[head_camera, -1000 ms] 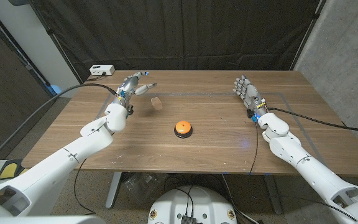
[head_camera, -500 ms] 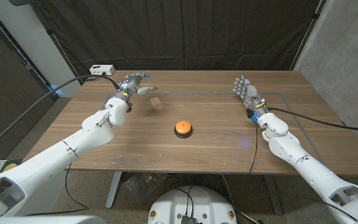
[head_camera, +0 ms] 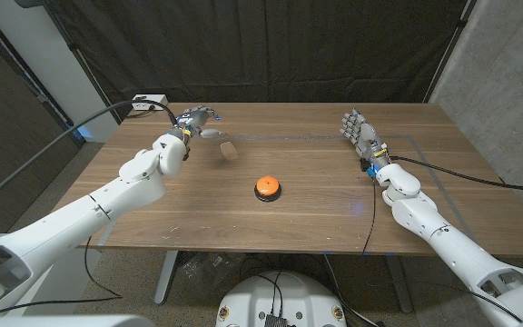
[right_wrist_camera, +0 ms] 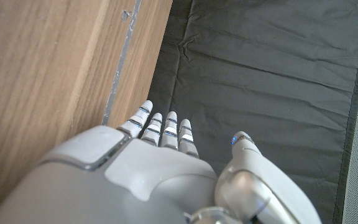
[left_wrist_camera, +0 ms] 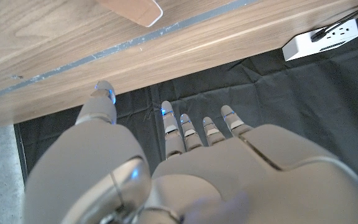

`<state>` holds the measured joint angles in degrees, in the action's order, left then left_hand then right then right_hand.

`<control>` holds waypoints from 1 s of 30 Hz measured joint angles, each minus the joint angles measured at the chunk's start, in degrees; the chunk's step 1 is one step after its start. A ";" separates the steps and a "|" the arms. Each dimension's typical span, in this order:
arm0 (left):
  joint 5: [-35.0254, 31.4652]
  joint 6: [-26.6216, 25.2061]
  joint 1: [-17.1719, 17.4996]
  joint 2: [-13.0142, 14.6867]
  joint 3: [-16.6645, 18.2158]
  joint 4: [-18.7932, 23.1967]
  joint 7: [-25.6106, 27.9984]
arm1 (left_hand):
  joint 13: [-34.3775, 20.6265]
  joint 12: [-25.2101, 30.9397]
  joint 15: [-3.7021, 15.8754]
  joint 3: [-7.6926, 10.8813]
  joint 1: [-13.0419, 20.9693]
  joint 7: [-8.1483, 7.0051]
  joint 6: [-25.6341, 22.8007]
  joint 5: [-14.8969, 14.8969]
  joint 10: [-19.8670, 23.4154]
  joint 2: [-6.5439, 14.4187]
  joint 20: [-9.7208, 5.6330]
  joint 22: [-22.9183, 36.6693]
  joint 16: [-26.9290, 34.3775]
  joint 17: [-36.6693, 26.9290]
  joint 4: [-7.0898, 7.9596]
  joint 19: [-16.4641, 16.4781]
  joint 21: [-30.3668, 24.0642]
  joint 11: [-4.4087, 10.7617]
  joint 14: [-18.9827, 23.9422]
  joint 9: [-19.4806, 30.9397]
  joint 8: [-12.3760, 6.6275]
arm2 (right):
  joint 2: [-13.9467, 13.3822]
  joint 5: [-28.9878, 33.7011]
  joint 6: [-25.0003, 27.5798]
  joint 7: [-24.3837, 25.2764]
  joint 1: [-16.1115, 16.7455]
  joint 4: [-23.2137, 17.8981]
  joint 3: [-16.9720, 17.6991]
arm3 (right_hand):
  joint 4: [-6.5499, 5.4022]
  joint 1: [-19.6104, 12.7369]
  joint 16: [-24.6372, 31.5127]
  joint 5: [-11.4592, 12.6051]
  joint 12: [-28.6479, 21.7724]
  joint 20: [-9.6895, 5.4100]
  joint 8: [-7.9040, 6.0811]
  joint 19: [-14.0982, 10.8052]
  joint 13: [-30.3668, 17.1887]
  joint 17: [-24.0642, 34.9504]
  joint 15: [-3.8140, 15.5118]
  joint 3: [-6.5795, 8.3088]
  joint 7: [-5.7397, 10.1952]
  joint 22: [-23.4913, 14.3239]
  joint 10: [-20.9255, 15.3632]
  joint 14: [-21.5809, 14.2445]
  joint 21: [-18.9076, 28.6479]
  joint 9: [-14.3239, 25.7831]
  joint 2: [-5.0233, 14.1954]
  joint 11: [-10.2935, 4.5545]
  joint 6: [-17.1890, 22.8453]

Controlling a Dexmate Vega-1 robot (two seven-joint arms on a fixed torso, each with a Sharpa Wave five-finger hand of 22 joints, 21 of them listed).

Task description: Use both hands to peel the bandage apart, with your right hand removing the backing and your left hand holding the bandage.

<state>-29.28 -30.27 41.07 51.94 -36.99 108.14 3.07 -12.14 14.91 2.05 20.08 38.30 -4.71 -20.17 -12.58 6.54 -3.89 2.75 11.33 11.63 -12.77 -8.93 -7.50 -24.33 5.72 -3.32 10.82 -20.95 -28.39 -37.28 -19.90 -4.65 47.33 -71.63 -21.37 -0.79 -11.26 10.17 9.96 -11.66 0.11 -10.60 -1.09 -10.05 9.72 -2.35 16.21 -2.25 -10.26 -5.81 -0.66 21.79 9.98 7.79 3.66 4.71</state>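
— Wooden table (head_camera: 307,209), and the left hand (head_camera: 195,122) at ten o'clock?
— Its fingers (left_wrist_camera: 184,129) are parted, holding nothing, just beside the small tan bandage strip (head_camera: 228,150).
— Where does that strip lie?
— On the wood, at eleven o'clock from the round orange button (head_camera: 267,188) near centre.
— And the right hand (head_camera: 360,134)?
— At two o'clock, upright, fingers (right_wrist_camera: 165,128) straight and close together, empty.

Bandage (head_camera: 229,150): lying on the table (head_camera: 316,204), left of centre toward the far edge.
Left hand (head_camera: 195,122): hovering just beside it.
Button (head_camera: 267,188): sitting mid-table, nearer than the bandage.
Right hand (head_camera: 360,134): standing well apart at the right.
Power strip (head_camera: 149,103): sitting at the far left corner.
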 measured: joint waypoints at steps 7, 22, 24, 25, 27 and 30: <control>-3.13 -0.64 -1.70 0.65 -1.60 0.11 -4.89 | 0.00 -0.32 -0.01 -0.66 0.51 0.32 -0.76 -0.43 -0.64 -0.55 -0.31 0.00 -0.23 0.26 0.35 -0.31 0.39 0.01 -0.62 0.00 0.00 | 0.03 0.00 -0.07 0.00 -0.04 0.04 0.00 | 0.00 0.00 0.00 0.00 0.00 0.00 0.00 0.00 0.00 0.00 0.00 0.00 0.00 0.00 0.00 0.00 0.00 0.00 0.00 0.00 0.00; -12.02 -1.59 -6.77 1.45 -6.05 0.63 -18.04 | 0.01 -0.73 -0.10 -1.59 0.45 1.86 -5.54 -0.88 -1.05 -1.96 0.13 0.00 -0.23 0.26 0.80 -0.74 0.96 -0.39 -1.33 -0.01 -0.90 | 0.09 -0.20 -0.79 -0.09 0.33 0.01 0.28 | 0.00 0.00 0.00 0.00 0.00 0.00 0.00 0.00 0.00 0.00 0.00 0.00 -0.21 0.00 0.01 0.00 -0.50 0.00 0.00 0.00 0.21; -13.56 -1.64 -7.17 1.40 -6.50 0.64 -19.91 | 0.01 -0.73 -0.10 -1.59 0.64 1.86 -6.15 -0.88 -1.05 -1.78 0.13 -0.01 -0.22 0.26 0.80 -0.74 0.96 -0.39 -1.33 -0.01 -1.11 | 0.08 -0.23 -0.83 -0.09 0.49 -0.16 0.33 | 0.16 0.00 0.00 0.00 0.00 0.00 0.00 0.00 0.00 0.00 0.00 -0.16 -0.21 0.00 0.01 0.00 -0.50 0.00 0.00 0.00 0.21; -14.42 -1.65 -7.47 1.30 -6.80 0.64 -20.81 | 0.01 -0.73 -0.11 -1.59 0.84 1.86 -6.15 -0.88 -1.05 -1.57 0.13 0.00 -0.22 0.26 0.80 -0.74 0.96 -0.39 -1.33 -0.01 -1.11 | 0.06 -0.26 -0.86 -0.10 0.57 -0.26 0.35 | 0.18 0.00 0.00 0.00 0.00 0.00 0.00 0.00 0.00 0.00 0.00 -0.18 -0.21 0.00 0.01 0.00 -0.50 0.00 0.00 0.00 0.21; -15.57 -1.67 -7.86 1.15 -7.17 0.64 -21.85 | 0.01 -0.73 -0.11 -1.59 0.85 1.86 -6.15 -0.88 -1.05 -1.56 0.13 0.00 -0.22 0.26 0.80 -0.74 0.96 -0.39 -1.33 -0.01 -1.11 | 0.01 -0.30 -0.91 -0.10 0.72 -0.42 0.42 | 0.32 0.00 0.00 0.00 0.00 0.00 0.00 0.00 0.00 0.00 0.00 -0.32 -0.21 0.00 0.01 0.00 -0.50 0.00 0.00 0.00 0.21; -17.41 -1.70 -8.14 0.90 -7.52 0.64 -23.31 | 0.02 -0.73 -0.11 -1.59 1.06 1.97 -6.27 -0.88 -1.04 -1.35 0.13 0.00 -0.22 0.26 0.80 -0.73 0.96 -0.39 -1.33 -0.01 -1.11 | -0.08 -0.36 -0.94 -0.10 0.95 -0.66 0.50 | 0.32 0.00 0.00 0.00 0.00 0.00 0.00 0.00 0.00 0.00 0.00 -0.32 -0.21 0.00 -0.01 0.00 -0.50 0.00 0.00 0.02 0.21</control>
<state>-46.69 -31.97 32.92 52.83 -44.50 108.78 -20.24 -12.13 14.18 1.94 18.49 39.36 -2.74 -26.44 -13.47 5.49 -5.24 2.87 11.32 11.40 -12.51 -8.14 -8.23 -23.37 5.33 -4.65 10.80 -22.06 -28.47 -37.64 -20.84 -4.75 48.28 -72.29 -20.87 -0.47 -11.26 10.17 9.96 -11.66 0.11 -10.60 -1.09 -10.05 9.72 -2.36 15.89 -2.47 -10.26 -5.82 -0.66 21.29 9.98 7.79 3.68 4.92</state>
